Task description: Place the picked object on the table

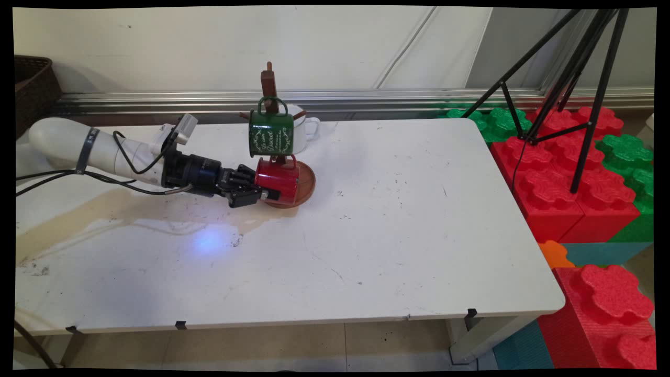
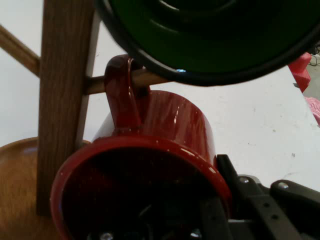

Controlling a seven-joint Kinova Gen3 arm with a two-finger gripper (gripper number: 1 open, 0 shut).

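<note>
A red mug (image 1: 278,179) lies on its side low on a wooden mug tree (image 1: 269,84), its open mouth towards my gripper (image 1: 260,191). The gripper is shut on the mug's rim, one finger inside and one outside. In the hand view the red mug (image 2: 165,135) has its handle (image 2: 121,95) hooked over a wooden peg (image 2: 147,79) beside the post (image 2: 62,100). A green mug (image 1: 271,134) hangs just above it, and its dark rim (image 2: 215,45) fills the top of the hand view. A white mug (image 1: 308,127) hangs behind the tree.
The tree's round wooden base (image 1: 308,184) sits left of the table's middle. A brownish shadow (image 1: 78,214) spreads under the arm. A dark basket (image 1: 31,84) stands at the back left. A black tripod (image 1: 570,78) and red and green foam blocks (image 1: 570,173) stand right of the table.
</note>
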